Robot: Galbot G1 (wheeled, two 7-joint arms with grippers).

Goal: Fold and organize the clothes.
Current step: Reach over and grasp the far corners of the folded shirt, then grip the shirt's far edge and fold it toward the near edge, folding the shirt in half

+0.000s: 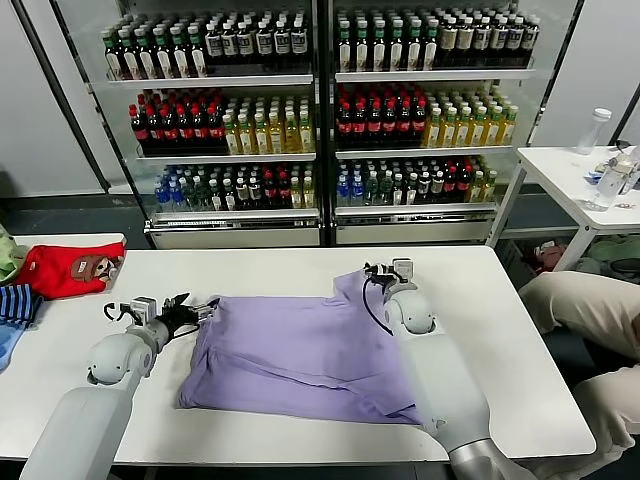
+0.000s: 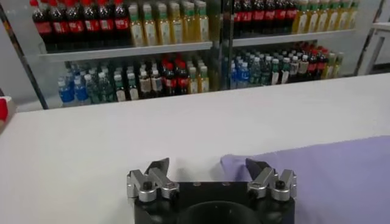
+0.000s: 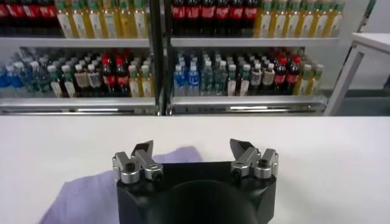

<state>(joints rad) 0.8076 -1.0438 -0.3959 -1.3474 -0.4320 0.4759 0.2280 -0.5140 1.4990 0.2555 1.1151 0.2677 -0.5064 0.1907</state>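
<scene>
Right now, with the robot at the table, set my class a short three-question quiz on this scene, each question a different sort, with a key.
1. True or false: the left gripper is clamped shut on the lavender T-shirt.
2. Multiple choice: the right gripper is at the shirt's
A) far right corner
B) near left corner
C) middle
3. Short answer: which garment lies on the white table at its far left, next to the blue striped garment?

Key:
1. False; its jaws stand open at the shirt's far left corner.
2. A
3. The red garment with a cartoon print.
</scene>
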